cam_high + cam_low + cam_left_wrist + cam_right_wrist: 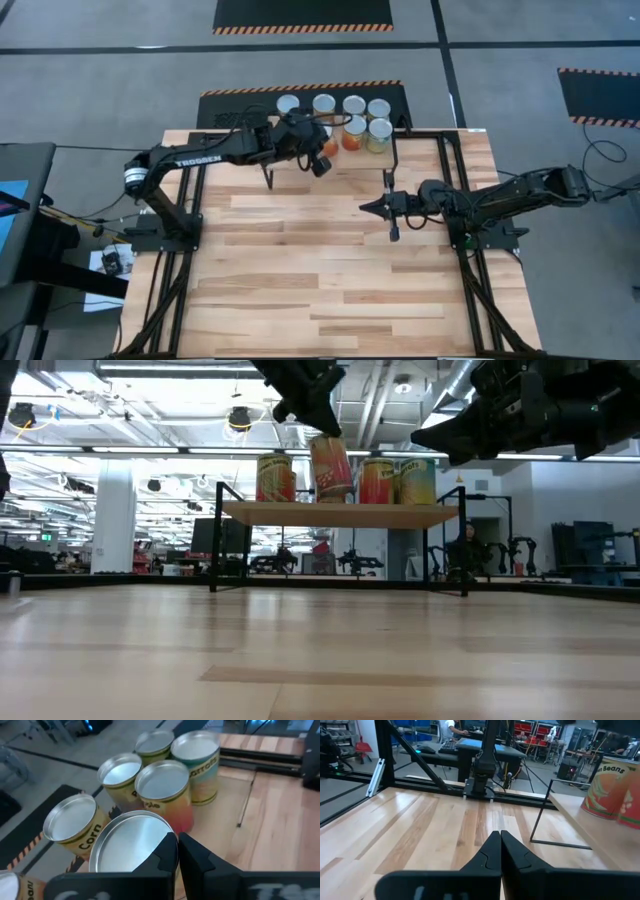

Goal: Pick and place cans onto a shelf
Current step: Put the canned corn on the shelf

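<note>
At the table's far edge, the high view shows the left end effector [320,160] over the shelf [400,150] among the cans [352,105]; the right end effector [368,207] waits mid-table. In the low view one red can [330,468] hangs tilted, grasped. Wrist views: left fingers [167,855] clenched on that can's rim, right fingers [492,850] clenched, empty.

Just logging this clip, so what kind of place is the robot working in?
Probably a robotics lab or industrial workshop: hazard-striped floor mats, exposed ceiling ducts and more equipment benches behind the wooden table.
</note>
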You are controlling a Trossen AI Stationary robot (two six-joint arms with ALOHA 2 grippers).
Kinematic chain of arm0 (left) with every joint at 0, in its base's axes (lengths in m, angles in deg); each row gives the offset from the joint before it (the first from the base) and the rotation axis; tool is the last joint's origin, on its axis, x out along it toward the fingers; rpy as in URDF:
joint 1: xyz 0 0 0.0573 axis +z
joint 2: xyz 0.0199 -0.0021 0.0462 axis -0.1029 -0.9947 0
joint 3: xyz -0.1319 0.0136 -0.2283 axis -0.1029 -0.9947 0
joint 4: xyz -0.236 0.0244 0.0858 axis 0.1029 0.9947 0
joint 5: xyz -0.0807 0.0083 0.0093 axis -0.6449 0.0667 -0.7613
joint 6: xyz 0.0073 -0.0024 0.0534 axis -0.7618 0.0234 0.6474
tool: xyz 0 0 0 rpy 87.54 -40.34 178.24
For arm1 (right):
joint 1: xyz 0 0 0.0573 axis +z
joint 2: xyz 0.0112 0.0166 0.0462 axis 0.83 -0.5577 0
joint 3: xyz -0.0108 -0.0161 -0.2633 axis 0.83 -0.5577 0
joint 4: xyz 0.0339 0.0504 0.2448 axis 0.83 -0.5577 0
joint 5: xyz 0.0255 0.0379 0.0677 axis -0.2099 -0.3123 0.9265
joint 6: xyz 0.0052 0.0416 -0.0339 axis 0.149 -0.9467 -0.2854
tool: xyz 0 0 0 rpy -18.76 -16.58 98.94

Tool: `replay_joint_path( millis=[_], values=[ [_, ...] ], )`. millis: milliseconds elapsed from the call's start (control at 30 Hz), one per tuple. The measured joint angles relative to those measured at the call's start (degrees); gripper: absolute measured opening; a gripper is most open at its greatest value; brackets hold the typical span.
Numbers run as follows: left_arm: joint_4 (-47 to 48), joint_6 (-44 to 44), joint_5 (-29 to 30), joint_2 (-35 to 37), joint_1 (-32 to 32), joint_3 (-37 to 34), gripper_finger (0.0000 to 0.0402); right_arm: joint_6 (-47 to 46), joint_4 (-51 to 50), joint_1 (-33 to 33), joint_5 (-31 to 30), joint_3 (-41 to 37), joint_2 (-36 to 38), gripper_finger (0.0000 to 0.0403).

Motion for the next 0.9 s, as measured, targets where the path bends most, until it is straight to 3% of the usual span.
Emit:
replay_joint_path(
  millis=[900],
  values=[
    [-1.81,1.71,0.75,-4.97,4.33,0.46,0.0000,-0.02,0.44,0.15,0.00,0.00,0.00,0.0011]
  ],
)
